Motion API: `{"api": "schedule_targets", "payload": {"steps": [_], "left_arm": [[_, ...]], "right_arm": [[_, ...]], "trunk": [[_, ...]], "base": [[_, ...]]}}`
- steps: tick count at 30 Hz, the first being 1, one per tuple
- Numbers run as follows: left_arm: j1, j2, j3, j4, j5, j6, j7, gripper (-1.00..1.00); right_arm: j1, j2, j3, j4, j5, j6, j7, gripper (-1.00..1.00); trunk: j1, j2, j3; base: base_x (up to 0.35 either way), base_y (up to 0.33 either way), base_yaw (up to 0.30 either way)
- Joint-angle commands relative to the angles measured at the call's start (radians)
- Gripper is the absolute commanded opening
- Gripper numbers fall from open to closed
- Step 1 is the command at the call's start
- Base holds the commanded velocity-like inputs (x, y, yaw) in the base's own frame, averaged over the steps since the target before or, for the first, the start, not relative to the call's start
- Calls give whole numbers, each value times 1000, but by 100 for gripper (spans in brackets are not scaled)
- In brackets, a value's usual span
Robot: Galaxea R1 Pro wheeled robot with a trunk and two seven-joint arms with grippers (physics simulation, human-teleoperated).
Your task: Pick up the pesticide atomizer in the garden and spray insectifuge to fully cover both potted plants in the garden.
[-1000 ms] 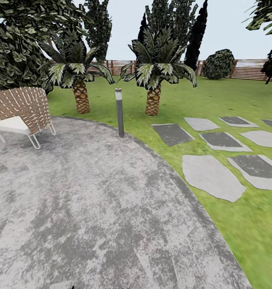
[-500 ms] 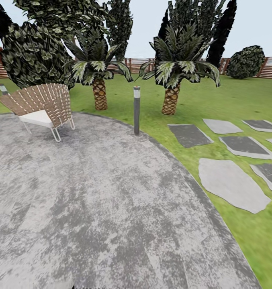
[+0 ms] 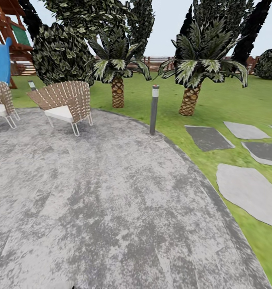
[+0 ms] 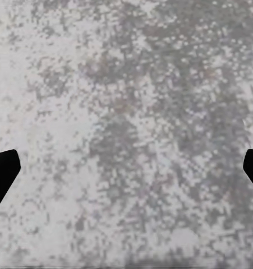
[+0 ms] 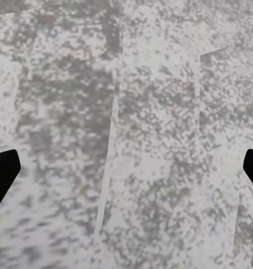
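I am in the garden, on the round grey mottled patio (image 3: 111, 192) with green lawn (image 3: 220, 100) beyond it. The pesticide atomizer and the potted plants are out of view. In the left wrist view my left gripper (image 4: 126, 174) is open, its dark fingertips (image 4: 3, 174) far apart over bare paving. My right gripper (image 5: 126, 174) is open too, with nothing between its fingertips (image 5: 3, 174) and patio slabs below.
Two wicker chairs (image 3: 65, 102) (image 3: 0, 100) stand at the patio's far left. A grey bollard lamp (image 3: 154, 109) marks its edge. Two palm trees (image 3: 117, 90) (image 3: 190, 100), a big dark bush (image 3: 59, 54), stepping stones (image 3: 248, 190), a wooden playset (image 3: 7, 40) and a slatted fence (image 3: 156, 63) lie beyond.
The head view has swung left, so everything slid right in the picture. A second chair and the playset have come in at the left. Nothing in the garden itself moved.
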Motion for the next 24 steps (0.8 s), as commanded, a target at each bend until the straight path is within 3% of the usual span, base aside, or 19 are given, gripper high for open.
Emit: {"api": "schedule_targets", "payload": {"steps": [1,24], "left_arm": [[-1,0,2,1,0,-4,0,100],[-2,0,1,1,0,-3,0,100]], "right_arm": [[0,0,-1,0,7,-2,-3,100],[0,2,0,3,9,1,-3,100]], "trunk": [[0,0,-1],[0,0,-12]], "base": [[0,0,272],[0,0,272]]}}
